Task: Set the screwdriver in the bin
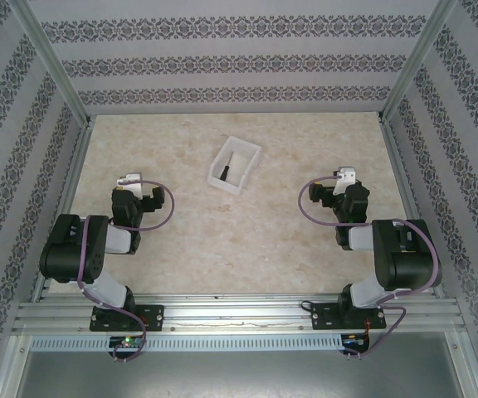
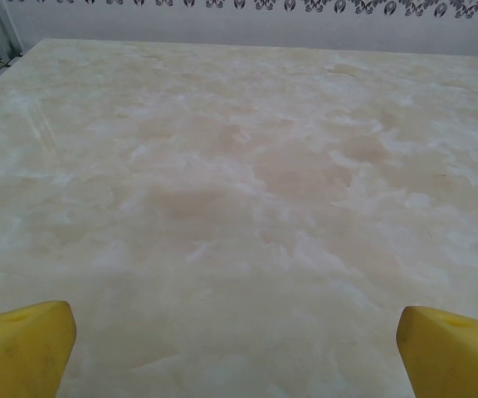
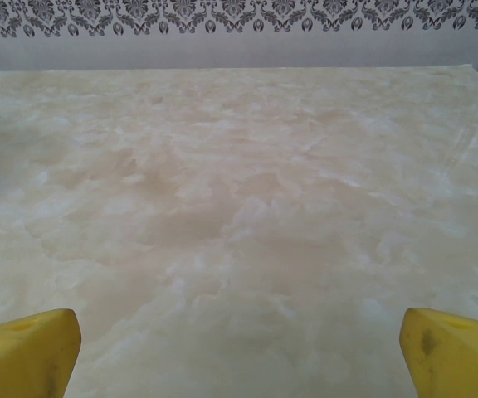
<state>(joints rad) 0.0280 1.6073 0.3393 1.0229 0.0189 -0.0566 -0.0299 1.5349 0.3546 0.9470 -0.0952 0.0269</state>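
1. Currently, you have the screwdriver [image 1: 226, 169] lying inside the bin [image 1: 227, 186], flat on its floor. The thicker dark end points toward the near wall and the thin shaft toward the far wall. It lies well apart from both grippers.
2. The bin sits on the marble-patterned table [image 1: 181, 240], roughly midway between your two arms and farther from the bases than either gripper. It is turned at a slant to the table edges.
3. Your left gripper [image 1: 131, 181] sits on the left side of the table, well apart from the bin. In the left wrist view [image 2: 239, 352] its yellow fingertips [image 2: 23, 352] sit at the bottom corners, spread wide, with bare table between them. The claw is agape and holds nothing.
4. Your right gripper [image 1: 344, 176] sits on the right side, likewise well apart from the bin. In the right wrist view [image 3: 239, 352] its yellow fingertips [image 3: 451, 348] stand wide apart over bare table. This claw is also agape and empty.
5. Both arms are folded back close to their bases at the near edge.
6. Patterned wallpaper panels [image 1: 222, 62] enclose the table on three sides.
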